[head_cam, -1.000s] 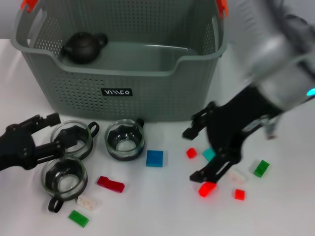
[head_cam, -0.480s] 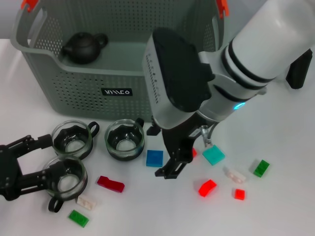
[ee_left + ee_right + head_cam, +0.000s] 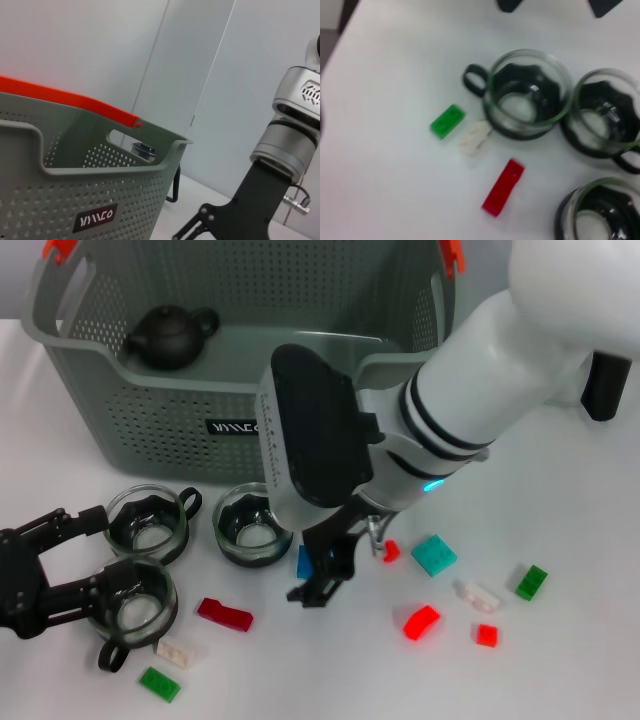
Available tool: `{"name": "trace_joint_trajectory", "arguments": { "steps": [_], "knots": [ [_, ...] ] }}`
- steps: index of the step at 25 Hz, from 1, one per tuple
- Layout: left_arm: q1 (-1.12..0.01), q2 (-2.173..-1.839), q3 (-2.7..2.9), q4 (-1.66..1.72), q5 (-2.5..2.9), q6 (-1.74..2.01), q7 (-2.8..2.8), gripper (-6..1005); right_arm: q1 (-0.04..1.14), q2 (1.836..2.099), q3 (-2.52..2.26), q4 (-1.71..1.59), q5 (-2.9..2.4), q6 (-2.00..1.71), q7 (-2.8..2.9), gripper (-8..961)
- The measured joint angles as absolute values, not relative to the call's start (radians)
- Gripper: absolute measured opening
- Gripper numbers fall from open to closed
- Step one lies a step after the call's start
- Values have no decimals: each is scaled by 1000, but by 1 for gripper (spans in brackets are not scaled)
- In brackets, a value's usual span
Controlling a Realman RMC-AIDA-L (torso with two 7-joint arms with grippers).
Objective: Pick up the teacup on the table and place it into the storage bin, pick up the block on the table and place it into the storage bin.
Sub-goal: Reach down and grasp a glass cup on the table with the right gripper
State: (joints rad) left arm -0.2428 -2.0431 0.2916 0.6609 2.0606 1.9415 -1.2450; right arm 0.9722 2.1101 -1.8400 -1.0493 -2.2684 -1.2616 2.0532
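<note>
White tabletop point(image 3: 560, 670) spreads before us, with the storage bin point(image 3: 240, 390) at the back (a dark teapot point(image 3: 168, 335) already sits inside it). Going left to right: our left gripper point(image 3: 65, 560) is raised at the near left, its fingers spread, higher than the nearest teacup point(image 3: 130, 602) and the second teacup point(image 3: 148, 523) just behind it. A third teacup point(image 3: 253, 525) stands near the bin's front wall. Our right gripper point(image 3: 322, 575) hangs over the blue block point(image 3: 304, 562), fingers apart, nothing pinched. Further right lie a teal block point(image 3: 434, 554) and small red and green blocks.

We judge the risk to be crowding: lowering the left fingers could nudge the neighbouring cup, and the glass may slip on lifting. The right arm's bulk also hides the blue block, so a blind descent could knock the third teacup.
</note>
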Motion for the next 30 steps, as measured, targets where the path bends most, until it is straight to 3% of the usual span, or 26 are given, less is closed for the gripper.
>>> {"name": "trace_joint_trajectory", "arguments": {
  "steps": [13, 30],
  "knots": [
    [-241, -2043, 266, 645, 2061, 1929, -1243, 884, 993, 2117, -1968, -940, -2214, -1060, 2047, 945],
    [-242, -2043, 265, 644, 2066, 1906, -1243, 885, 1041, 2102, -1939, -917, -2186, -1243, 2107, 945]
  ]
}}
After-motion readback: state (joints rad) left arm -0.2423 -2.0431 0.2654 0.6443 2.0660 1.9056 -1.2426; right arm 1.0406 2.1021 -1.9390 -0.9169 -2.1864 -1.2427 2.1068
